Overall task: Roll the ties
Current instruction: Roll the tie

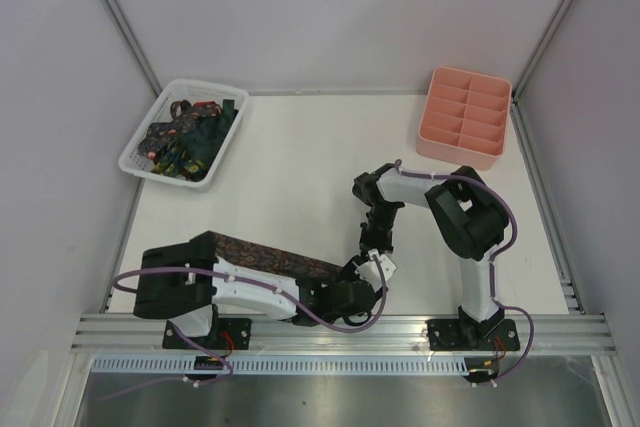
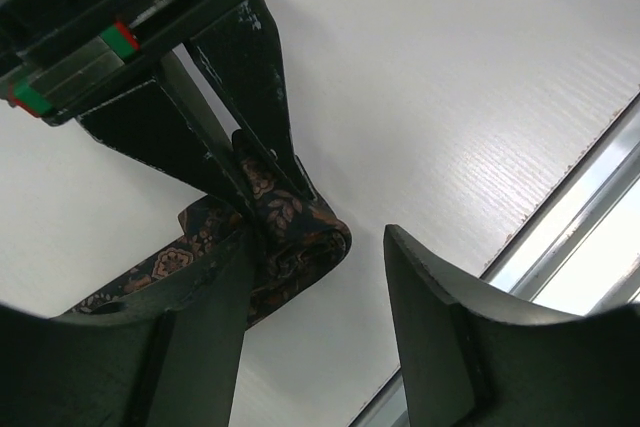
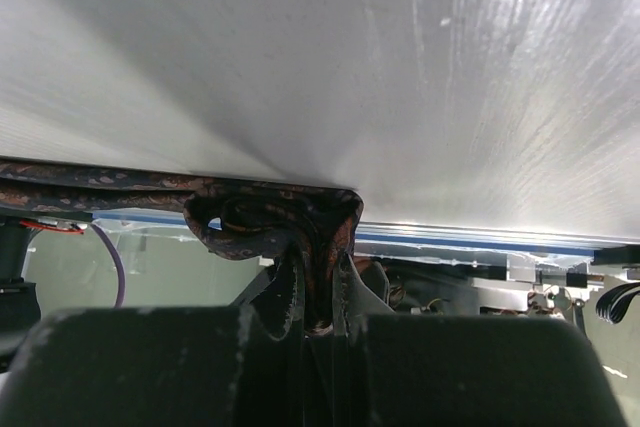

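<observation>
A brown patterned tie (image 1: pixel 270 255) lies flat across the near part of the table, its right end curled into a small roll (image 2: pixel 300 242). My right gripper (image 1: pixel 372 257) reaches down from the far side and is shut on that roll; in the right wrist view the fabric (image 3: pixel 270 209) is pinched between the jaws (image 3: pixel 320 292). My left gripper (image 1: pixel 352 287) sits just near of the roll with its jaws wide apart (image 2: pixel 318 237). The roll rests against its left finger (image 2: pixel 200 337), between the two fingers. More ties (image 1: pixel 185 137) are heaped in the basket.
A white lattice basket (image 1: pixel 135 152) stands at the far left. The pink compartment tray (image 1: pixel 465 117) is at the far right. An aluminium rail (image 1: pixel 400 325) runs along the near table edge, close behind the left gripper.
</observation>
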Action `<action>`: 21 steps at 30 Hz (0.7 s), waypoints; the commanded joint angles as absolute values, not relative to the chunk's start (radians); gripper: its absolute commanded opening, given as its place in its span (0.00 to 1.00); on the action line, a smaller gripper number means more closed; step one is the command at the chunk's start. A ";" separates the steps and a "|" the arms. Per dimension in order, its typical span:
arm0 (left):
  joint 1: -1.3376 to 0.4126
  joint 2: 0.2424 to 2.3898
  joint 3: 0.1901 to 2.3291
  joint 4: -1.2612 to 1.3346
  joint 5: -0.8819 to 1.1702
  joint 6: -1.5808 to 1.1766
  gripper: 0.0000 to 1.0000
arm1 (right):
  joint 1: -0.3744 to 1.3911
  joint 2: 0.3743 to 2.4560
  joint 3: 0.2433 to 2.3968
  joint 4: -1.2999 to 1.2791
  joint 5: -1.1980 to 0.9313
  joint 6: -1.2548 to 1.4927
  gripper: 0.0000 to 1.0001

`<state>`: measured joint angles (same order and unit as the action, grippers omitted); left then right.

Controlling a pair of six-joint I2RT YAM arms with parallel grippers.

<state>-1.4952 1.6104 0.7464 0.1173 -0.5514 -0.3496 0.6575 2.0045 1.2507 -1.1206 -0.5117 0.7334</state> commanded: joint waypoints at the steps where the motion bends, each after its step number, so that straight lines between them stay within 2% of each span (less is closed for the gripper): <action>1: -1.499 1.640 0.773 0.118 -0.575 -0.368 0.59 | 0.664 1.999 1.247 -1.154 -0.568 0.756 0.00; 10: -1.499 1.669 0.793 0.080 -0.652 -0.370 0.54 | 0.663 1.997 1.249 -1.155 -0.580 0.758 0.00; 15: -1.497 1.677 0.787 0.077 -0.672 -0.376 0.42 | 0.663 1.996 1.249 -1.157 -0.594 0.764 0.00; 19: -1.497 1.684 0.793 0.072 -0.683 -0.380 0.24 | 0.663 1.997 1.246 -1.154 -0.603 0.769 0.00; 21: -1.497 1.683 0.792 0.074 -0.686 -0.383 0.18 | 0.661 1.996 1.247 -1.154 -0.603 0.767 0.00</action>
